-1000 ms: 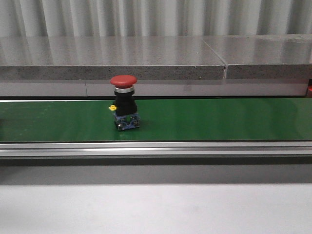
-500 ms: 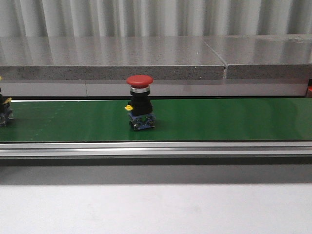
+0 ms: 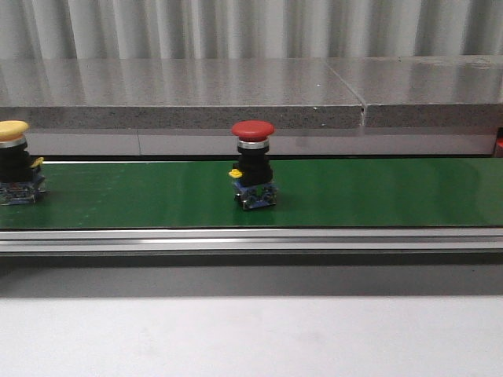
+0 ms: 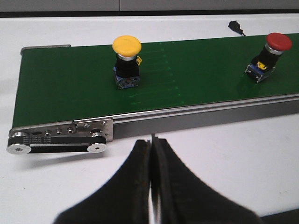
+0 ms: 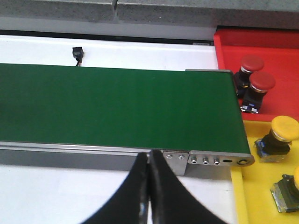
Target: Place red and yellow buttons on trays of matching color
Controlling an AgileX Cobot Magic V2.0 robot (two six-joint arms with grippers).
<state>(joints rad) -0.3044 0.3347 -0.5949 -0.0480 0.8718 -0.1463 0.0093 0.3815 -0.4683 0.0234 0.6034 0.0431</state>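
Note:
A red button stands upright near the middle of the green conveyor belt; the left wrist view has this red button too. A yellow button stands on the belt at its left end, the same yellow button seen from the left wrist. My left gripper is shut and empty over the white table, short of the belt's edge. My right gripper is shut and empty near the belt's right end. The red tray holds two red buttons. The yellow tray holds a yellow button.
A grey stone ledge runs behind the belt. The belt's metal side rail lies between the belt and the white table. A small black connector lies on the table beyond the belt.
The red button has ridden the belt to the right. The yellow button has come into the front view at the left edge. Neither gripper shows in the earlier frames.

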